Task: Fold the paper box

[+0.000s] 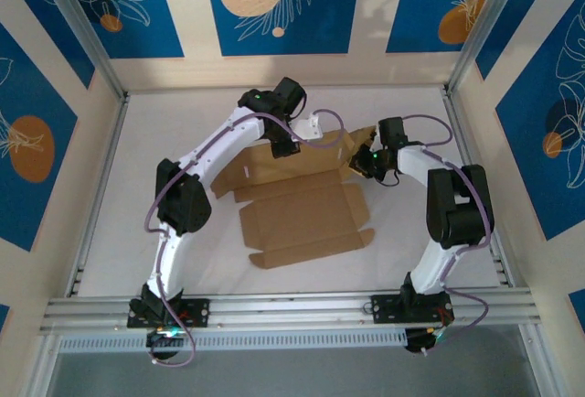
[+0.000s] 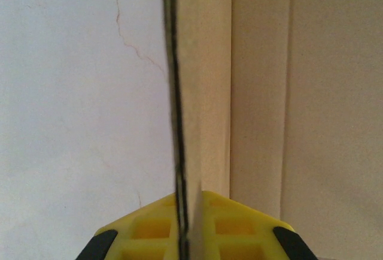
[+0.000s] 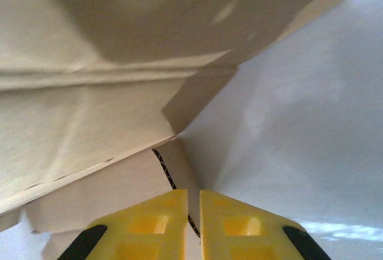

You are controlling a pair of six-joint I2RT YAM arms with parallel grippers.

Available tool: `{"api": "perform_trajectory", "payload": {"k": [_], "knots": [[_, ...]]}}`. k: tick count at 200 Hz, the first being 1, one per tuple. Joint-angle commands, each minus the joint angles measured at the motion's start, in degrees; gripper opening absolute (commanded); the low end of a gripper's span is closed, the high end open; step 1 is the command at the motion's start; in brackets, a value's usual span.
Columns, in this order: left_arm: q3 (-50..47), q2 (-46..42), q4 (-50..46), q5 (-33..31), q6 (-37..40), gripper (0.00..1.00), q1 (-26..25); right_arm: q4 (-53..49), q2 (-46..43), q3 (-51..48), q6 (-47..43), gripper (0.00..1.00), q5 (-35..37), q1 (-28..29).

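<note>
The paper box is a brown die-cut cardboard sheet lying mostly flat in the middle of the white table, with its far flaps lifted. My left gripper is at the sheet's far edge. In the left wrist view it is shut on an upright flap seen edge-on, beside a flat panel. My right gripper is at the far right corner. In the right wrist view it is open to a narrow gap around a corrugated flap edge, under a raised panel.
The white table is enclosed by cream and blue patterned walls at the back and sides. An aluminium rail runs along the near edge and carries both arm bases. Slanted metal posts stand at the back corners.
</note>
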Motion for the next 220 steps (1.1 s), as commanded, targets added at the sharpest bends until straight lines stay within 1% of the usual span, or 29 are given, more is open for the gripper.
{"api": "perform_trajectory", "payload": {"k": [1,15,41,69,91,100,108,121,140,161,175,220], "knots": [[-0.61,2.23,0.36,0.61,-0.96,0.0,-0.19,3.72,-1.39,-2.06,2.74,0.17,-8.6,1.13],[-0.45,2.31,0.36,0.61,-1.16,0.0,-0.26,4.27,-0.98,-1.8,3.19,0.17,-10.09,1.9],[-0.42,2.31,0.27,0.43,-1.45,0.0,-0.28,4.15,0.46,-1.03,3.38,0.17,-10.04,3.88],[-0.46,2.08,0.25,0.26,-1.68,0.0,-0.3,2.82,2.38,-1.07,3.52,0.18,-6.25,5.61],[-0.61,1.96,0.27,0.11,-1.67,0.0,-0.3,-0.87,3.66,-0.04,3.03,0.18,-0.17,6.84],[-0.58,1.96,0.23,0.0,-1.76,0.0,-0.3,-0.02,2.91,-0.63,3.13,0.18,0.75,7.0],[-0.68,1.96,0.25,0.08,-1.71,0.0,-0.29,2.68,1.11,-2.32,3.64,0.18,-0.05,6.72],[-1.09,1.73,0.47,0.0,-1.6,0.0,-0.21,8.06,-1.62,-4.7,4.26,0.18,-3.4,5.71],[-1.13,1.69,0.45,-0.11,-1.13,0.0,-0.26,8.44,-5.08,-5.4,3.27,0.19,-2.41,4.42],[-1.14,1.67,0.27,0.17,-0.96,0.0,-0.31,6.53,-6.5,-4.79,2.77,0.22,-1.21,2.01],[-1.31,1.61,0.18,0.08,-0.89,0.0,-0.3,3.95,-6.43,-3.6,2.53,0.24,0.87,0.43],[-1.82,1.11,0.61,-0.09,-0.81,0.0,-0.3,-1.46,-2.88,0.55,1.48,0.2,4.47,-2.79]]}}
